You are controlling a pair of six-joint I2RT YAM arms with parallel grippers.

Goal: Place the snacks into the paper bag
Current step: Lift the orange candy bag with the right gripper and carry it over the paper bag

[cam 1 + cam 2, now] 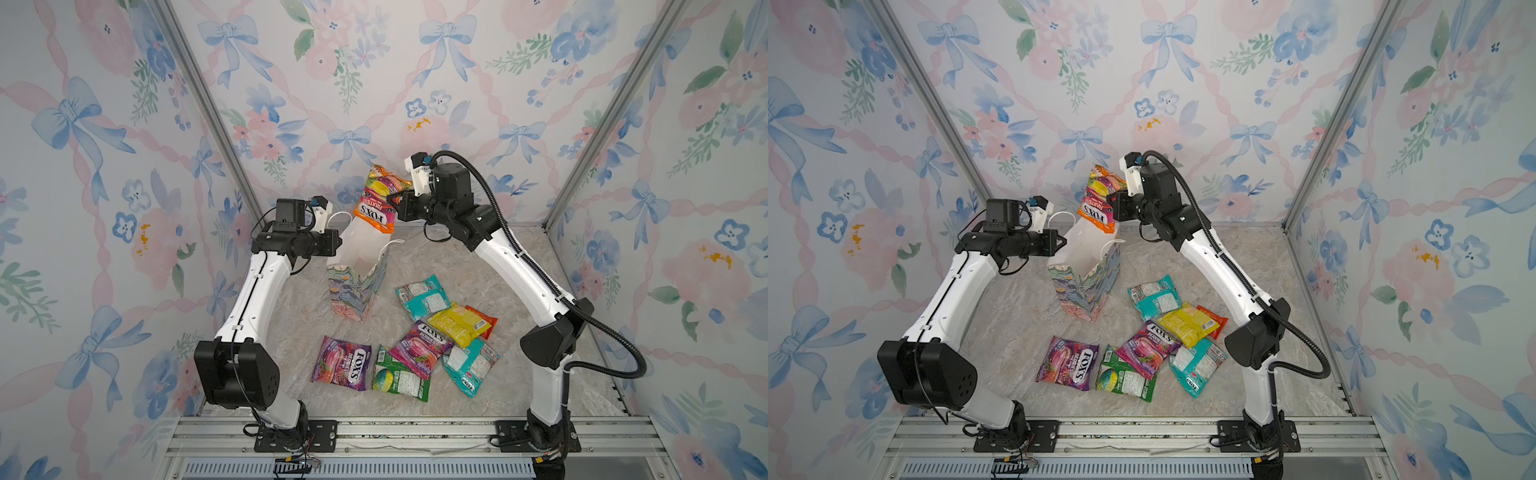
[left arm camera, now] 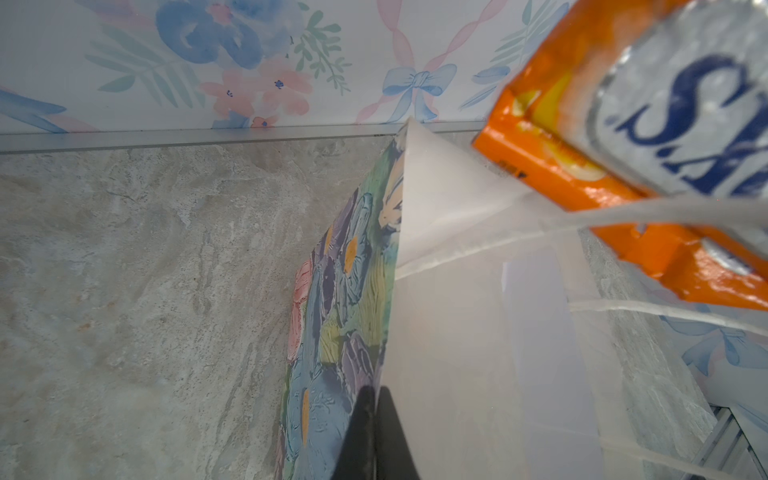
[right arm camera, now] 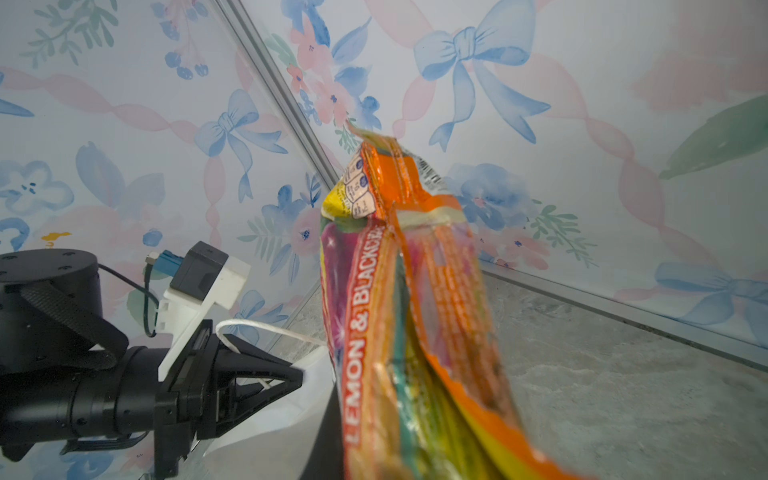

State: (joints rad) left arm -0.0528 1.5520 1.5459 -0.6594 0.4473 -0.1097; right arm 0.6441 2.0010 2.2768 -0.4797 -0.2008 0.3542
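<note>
Lying loose — seven snacks (image 1: 461,322); one orange packet (image 1: 376,199) aloft over one paper bag (image 1: 353,286).

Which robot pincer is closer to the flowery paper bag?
Left. The left pincer is shut on the paper bag's rim, touching it. The right pincer is higher up by the bag's far side, shut on the orange FOX'S packet that hangs at the opening.

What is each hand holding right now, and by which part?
The right hand grips the orange FOX'S packet by a long side edge, over the paper bag. The left hand pinches the bag's upper rim.
</note>
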